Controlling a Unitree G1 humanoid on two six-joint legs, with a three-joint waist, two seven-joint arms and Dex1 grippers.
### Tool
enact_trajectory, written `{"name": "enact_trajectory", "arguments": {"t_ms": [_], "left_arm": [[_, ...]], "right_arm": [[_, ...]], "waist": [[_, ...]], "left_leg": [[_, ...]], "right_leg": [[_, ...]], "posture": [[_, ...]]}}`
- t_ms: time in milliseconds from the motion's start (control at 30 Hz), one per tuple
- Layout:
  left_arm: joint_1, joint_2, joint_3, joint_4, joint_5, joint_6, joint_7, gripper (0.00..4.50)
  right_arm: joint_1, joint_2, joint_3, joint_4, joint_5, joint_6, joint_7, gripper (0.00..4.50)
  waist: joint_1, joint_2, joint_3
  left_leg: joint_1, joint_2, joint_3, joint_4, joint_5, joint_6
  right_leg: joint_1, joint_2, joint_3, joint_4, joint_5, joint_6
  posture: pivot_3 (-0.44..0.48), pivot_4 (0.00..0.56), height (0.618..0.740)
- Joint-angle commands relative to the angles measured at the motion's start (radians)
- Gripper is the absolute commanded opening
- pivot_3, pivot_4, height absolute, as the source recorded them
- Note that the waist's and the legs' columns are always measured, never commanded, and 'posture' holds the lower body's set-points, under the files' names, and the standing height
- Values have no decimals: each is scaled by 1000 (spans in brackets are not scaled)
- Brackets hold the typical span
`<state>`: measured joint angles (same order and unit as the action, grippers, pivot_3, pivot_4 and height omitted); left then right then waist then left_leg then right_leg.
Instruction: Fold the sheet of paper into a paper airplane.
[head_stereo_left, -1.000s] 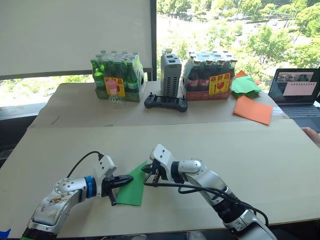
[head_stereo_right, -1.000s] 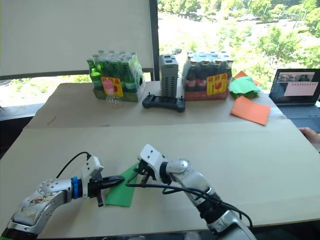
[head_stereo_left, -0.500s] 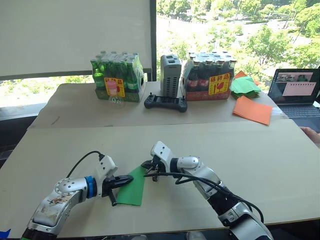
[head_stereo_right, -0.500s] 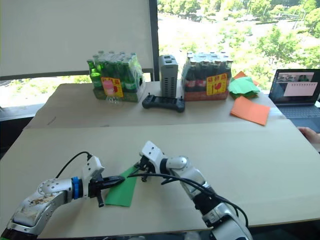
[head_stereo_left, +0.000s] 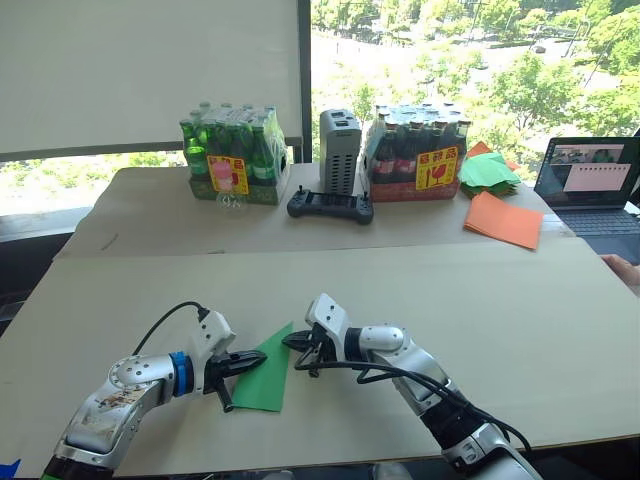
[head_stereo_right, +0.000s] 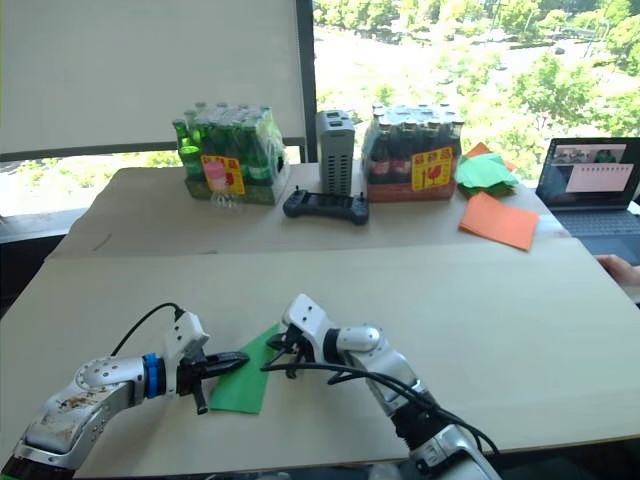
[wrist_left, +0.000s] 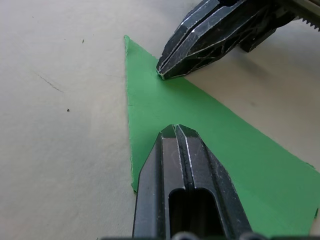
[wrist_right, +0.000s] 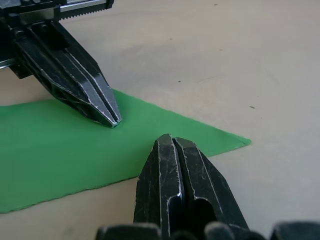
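The sheet of paper (head_stereo_left: 268, 370) is a bright green pointed wedge lying flat on the tan table, its tip pointing away from me. My left gripper (head_stereo_left: 262, 359) is shut, and its fingertips (wrist_left: 175, 129) rest on the wedge's middle. From the other side, my right gripper (head_stereo_left: 292, 343) is shut too, with its fingertips (wrist_right: 171, 138) at the paper's edge near the pointed tip. In the wrist views the two grippers' tips face each other a short way apart over the green paper (wrist_right: 55, 150). Neither gripper holds the paper between its fingers.
At the far side stand a pack of green bottles (head_stereo_left: 235, 155), a grey box (head_stereo_left: 340, 148), a black controller (head_stereo_left: 330, 206) and a pack of dark bottles (head_stereo_left: 420, 150). Orange sheets (head_stereo_left: 503, 220), a pile of green papers (head_stereo_left: 490, 170) and a laptop (head_stereo_left: 590, 190) lie far right. A person's hand (head_stereo_left: 628, 270) shows at the right edge.
My right gripper shifted slightly along the paper's tip edge and back, and its arm has lowered. The left gripper and the paper stayed put.
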<state>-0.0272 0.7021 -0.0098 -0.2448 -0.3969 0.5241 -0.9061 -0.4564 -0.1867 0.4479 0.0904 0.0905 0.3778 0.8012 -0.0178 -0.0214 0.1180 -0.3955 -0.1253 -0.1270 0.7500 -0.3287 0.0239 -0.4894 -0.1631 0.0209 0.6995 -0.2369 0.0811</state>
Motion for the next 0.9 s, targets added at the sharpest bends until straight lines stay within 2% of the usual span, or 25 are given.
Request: {"name": "enact_trajectory", "arguments": {"t_ms": [33, 633, 900], "left_arm": [[14, 13, -7, -2, 15, 13, 6, 16], [49, 17, -3, -30, 11, 19, 22, 16], [53, 20, -4, -35, 12, 24, 24, 16]], "right_arm": [[49, -10, 55, -39, -4, 41, 32, 0], [128, -53, 138, -201, 10, 166, 85, 0], [141, -83, 180, -258, 23, 203, 118, 0]], "waist": [[0, 0, 0], [1, 0, 0], [2, 0, 0]], "left_leg": [[0, 0, 0, 0, 0, 0], [14, 1, 0, -4, -2, 1], [14, 2, -1, -4, -2, 1]], "right_leg": [[0, 0, 0, 0, 0, 0], [16, 1, -2, -6, 0, 0], [17, 1, -3, -7, 0, 0]], "posture": [[0, 150, 675], [0, 150, 675], [0, 150, 675]]}}
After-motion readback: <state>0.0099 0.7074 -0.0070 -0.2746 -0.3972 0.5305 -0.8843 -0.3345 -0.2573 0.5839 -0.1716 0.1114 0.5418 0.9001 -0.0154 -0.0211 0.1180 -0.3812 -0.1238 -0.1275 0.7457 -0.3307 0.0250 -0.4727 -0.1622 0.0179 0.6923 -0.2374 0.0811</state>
